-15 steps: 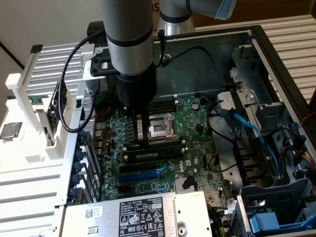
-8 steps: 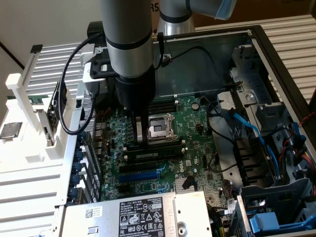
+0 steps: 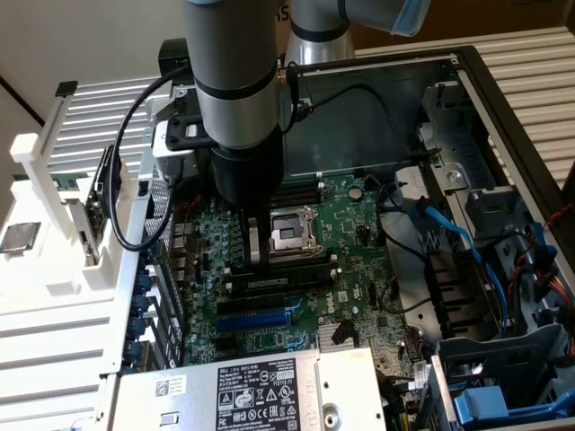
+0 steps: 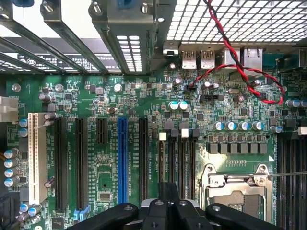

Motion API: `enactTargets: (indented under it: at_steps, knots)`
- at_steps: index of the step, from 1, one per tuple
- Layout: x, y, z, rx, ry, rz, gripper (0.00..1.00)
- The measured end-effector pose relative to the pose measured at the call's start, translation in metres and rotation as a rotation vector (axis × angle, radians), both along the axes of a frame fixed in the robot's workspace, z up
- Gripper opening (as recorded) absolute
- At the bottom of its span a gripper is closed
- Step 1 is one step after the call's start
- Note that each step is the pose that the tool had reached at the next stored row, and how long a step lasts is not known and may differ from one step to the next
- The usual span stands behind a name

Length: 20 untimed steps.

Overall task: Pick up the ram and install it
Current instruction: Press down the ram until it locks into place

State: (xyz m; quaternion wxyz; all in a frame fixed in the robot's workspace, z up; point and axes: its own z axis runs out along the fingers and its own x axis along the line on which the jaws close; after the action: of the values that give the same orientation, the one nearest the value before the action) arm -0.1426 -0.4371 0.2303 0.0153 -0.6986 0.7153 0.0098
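Your pincer (image 3: pixel 254 244) stands low over the green motherboard (image 3: pixel 359 242), beside the silver processor socket (image 3: pixel 292 235). You cannot tell its jaw state. The long dark ram stick (image 3: pixel 278 280) sits in a slot just below it.

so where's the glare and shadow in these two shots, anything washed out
Exterior view: the white rack at that view's left looks bright and nearly washed out, and the arm darkens the motherboard just beneath it. Wrist view: daylight glows through the perforated case grille, washing out its holes, while the board below is evenly lit and the blue slot reads clearly.
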Motion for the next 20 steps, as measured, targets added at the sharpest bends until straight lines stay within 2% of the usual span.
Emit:
enactTargets:
  at_steps: [16,18,20]
  knots:
    - [0.0,0.0,-0.0023,0.0002,0.0006,0.0,0.11]
    - [0.0001,0.0002,-0.001,0.0017,-0.0005,0.0,0.11]
    - [0.0,0.0001,0.0031,0.0005,0.0006,0.0,0.11]
